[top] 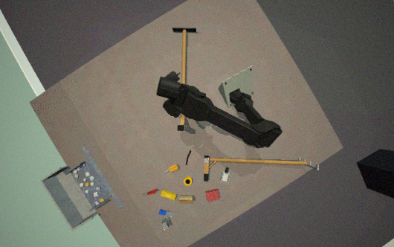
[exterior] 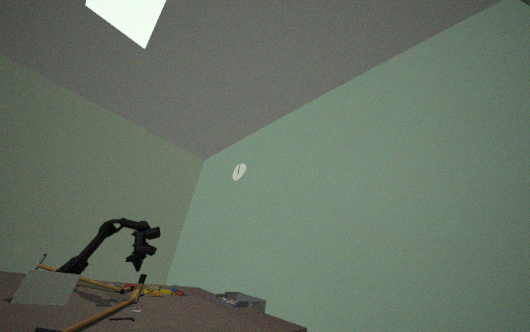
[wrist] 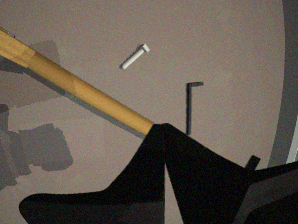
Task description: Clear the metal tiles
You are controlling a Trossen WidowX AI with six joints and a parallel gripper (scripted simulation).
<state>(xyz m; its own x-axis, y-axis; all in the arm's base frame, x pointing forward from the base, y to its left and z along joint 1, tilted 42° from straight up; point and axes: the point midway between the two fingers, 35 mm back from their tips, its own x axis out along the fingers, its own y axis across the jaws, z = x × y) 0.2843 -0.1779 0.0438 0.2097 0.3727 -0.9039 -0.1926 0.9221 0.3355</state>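
The long scraper [top: 183,56] [exterior: 100,316] [wrist: 85,92] lies on the table, its wide black blade [top: 179,30] at the top in the top view; its grip end with a black cap [top: 181,128] [exterior: 143,278] stands raised in the exterior view. My gripper [exterior: 137,268] [wrist: 160,131] is shut and empty, pointing down above the wooden handle. Its fingertips hide part of the handle in the wrist view. Small white and orange tiles [top: 87,174] lie on a blue-grey plate [top: 81,178] at the table's left edge. The catch box [top: 59,197] [exterior: 256,304] adjoins it beyond the edge.
A second wooden-handled tool [top: 260,161] lies at lower right. A bolt [wrist: 134,57] and a hex key [wrist: 189,110] lie near the scraper. A yellow block [top: 169,195], a red block [top: 212,195] and a yellow ring [top: 187,181] lie lower. A bluish strip [top: 102,176] crosses before the plate.
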